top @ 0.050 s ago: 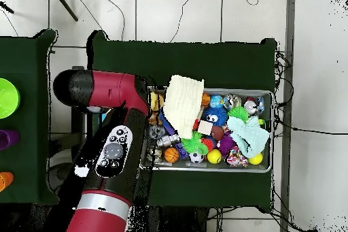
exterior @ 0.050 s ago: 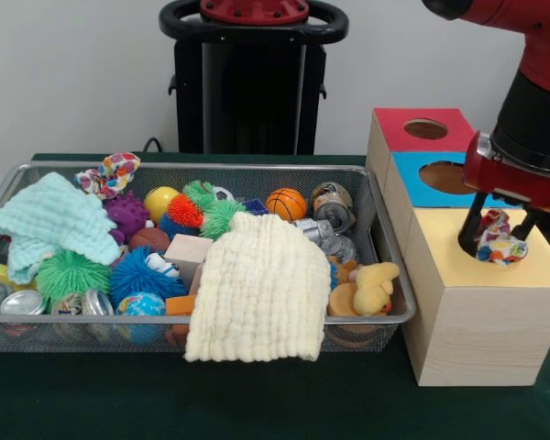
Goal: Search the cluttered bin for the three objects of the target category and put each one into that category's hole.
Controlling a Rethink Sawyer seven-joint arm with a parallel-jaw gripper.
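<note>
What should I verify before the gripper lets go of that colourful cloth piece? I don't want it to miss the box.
1. Grasp: gripper shut on the patterned scrunchie: ok.
2. Position: over the yellow section of the wooden box: ok.
3. Hole under the gripper: visible in the front view, arm hides the box overhead: ok.
4. Matching item left in the wire bin: second patterned scrunchie at its far rim: ok.
5. Red hole and blue hole unobstructed: ok.

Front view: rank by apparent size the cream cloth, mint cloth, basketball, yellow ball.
1. cream cloth, though it lies nearest the camera
2. mint cloth
3. basketball and yellow ball: look alike, not ranked
</note>
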